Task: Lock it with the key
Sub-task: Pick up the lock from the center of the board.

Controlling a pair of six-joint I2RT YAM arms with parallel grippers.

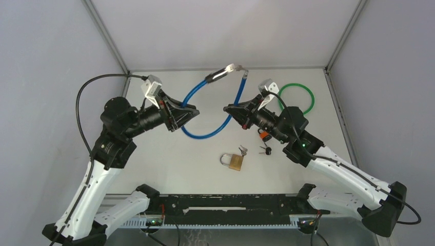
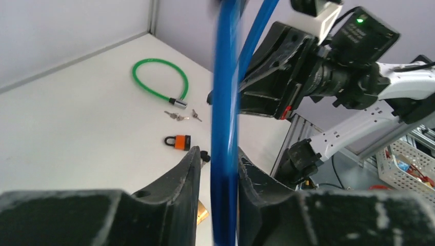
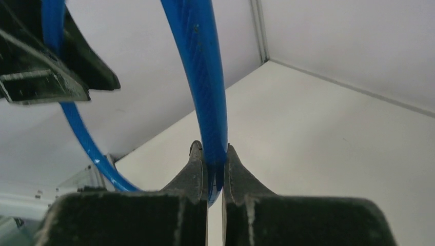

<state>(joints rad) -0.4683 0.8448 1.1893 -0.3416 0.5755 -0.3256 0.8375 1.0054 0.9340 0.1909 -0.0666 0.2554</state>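
Observation:
A blue cable lock (image 1: 205, 134) hangs in a loop between both grippers, its metal head (image 1: 224, 73) at the far top. I cannot tell whether its two ends are joined. My left gripper (image 1: 194, 114) is closed round the cable's left run (image 2: 224, 102), with a slim gap at one finger. My right gripper (image 1: 227, 109) is shut on the right run (image 3: 205, 77). Silver keys (image 1: 242, 149) lie by a brass padlock (image 1: 233, 160). Black-headed keys (image 1: 265, 150) lie by an orange padlock (image 1: 264, 136).
A green cable lock (image 1: 297, 97) lies at the back right, partly behind the right arm, with small silver keys (image 2: 177, 116) near its end. Grey walls close the table on three sides. The black arm-base rail (image 1: 231, 202) runs along the near edge.

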